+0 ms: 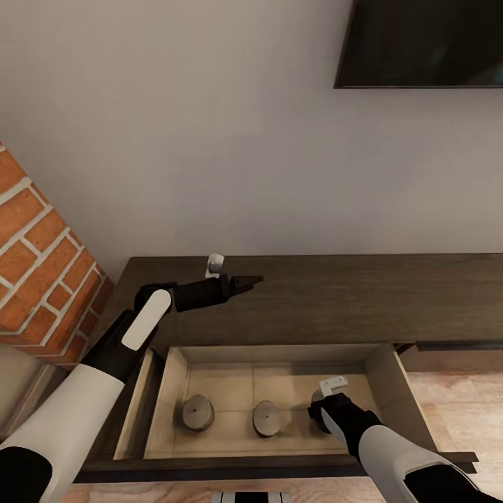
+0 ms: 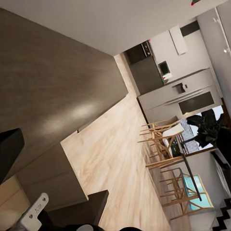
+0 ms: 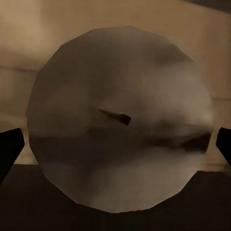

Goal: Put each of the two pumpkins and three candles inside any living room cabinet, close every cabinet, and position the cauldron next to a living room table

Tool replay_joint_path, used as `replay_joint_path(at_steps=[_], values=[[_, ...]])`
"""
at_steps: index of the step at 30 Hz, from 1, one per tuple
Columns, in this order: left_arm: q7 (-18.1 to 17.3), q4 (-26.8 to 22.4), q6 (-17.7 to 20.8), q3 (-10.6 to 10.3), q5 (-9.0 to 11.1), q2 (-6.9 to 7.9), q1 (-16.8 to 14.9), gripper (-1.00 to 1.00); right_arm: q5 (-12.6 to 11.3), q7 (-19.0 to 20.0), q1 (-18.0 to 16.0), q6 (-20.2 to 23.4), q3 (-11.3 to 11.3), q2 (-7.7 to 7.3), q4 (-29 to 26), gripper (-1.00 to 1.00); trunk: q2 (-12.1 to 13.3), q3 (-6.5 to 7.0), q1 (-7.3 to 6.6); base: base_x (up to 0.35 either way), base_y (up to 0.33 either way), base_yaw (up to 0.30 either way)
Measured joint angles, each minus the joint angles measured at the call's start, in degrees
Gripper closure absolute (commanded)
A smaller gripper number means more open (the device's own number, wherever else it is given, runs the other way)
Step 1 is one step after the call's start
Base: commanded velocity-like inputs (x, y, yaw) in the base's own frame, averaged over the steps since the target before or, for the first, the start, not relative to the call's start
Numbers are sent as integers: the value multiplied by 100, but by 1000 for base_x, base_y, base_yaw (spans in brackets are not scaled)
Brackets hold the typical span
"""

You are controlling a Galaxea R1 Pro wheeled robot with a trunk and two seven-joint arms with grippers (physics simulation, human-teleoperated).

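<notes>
Head view looks steeply down into the open drawer (image 1: 279, 363); right wrist view sits close above a candle (image 3: 120, 120) there.

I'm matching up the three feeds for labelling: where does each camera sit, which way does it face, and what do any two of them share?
Head view: on the robot's head, looking down at the open drawer of the cabinet; both arms show, the left gripper over the cabinet top, the right gripper in the drawer.
Left wrist view: near the left gripper, facing along the cabinet toward a distant kitchen; two dark fingers show.
Right wrist view: near the right gripper, facing straight onto a candle; both fingertips at the edges.
Shared: head and left wrist views both show the cabinet.
</notes>
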Motion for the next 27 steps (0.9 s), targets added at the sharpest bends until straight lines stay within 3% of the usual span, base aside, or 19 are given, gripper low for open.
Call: replay_joint_path(at_steps=[27], values=[[0,2,-1,0,0,0,-1,-100,-3,-3,0,0,2,-5,0,-100,0,0,0,0,0,0]])
